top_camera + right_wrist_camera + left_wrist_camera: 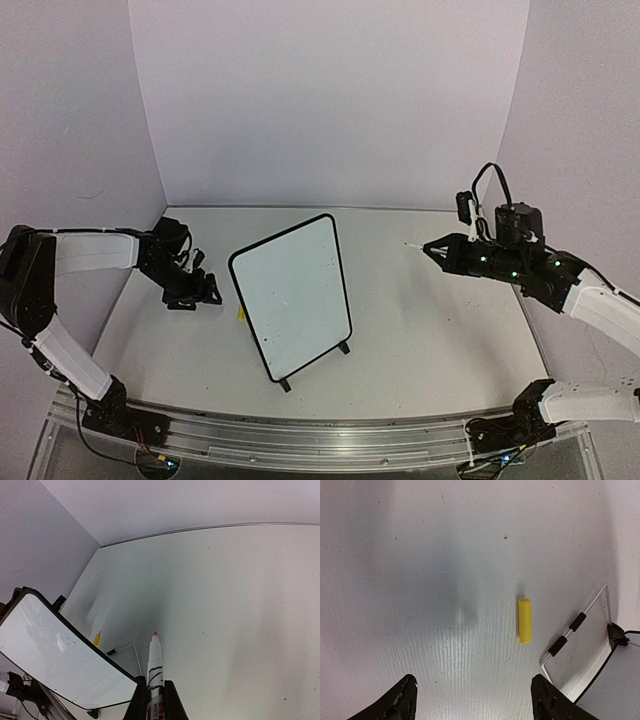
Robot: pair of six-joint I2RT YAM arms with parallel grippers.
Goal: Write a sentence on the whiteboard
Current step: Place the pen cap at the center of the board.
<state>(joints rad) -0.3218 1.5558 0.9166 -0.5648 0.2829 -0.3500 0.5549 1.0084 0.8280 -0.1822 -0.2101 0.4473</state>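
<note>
Your whiteboard stands upright mid-table on its feet. You can't read any sentence on it, only faint specks. At its 9 o'clock your left gripper sits low, fingers spread with nothing between. A yellow cap lies on the table near the board's edge. Farther back at 2 o'clock, your right gripper clamps a marker, tip toward 9 o'clock, apart from the board.
</note>
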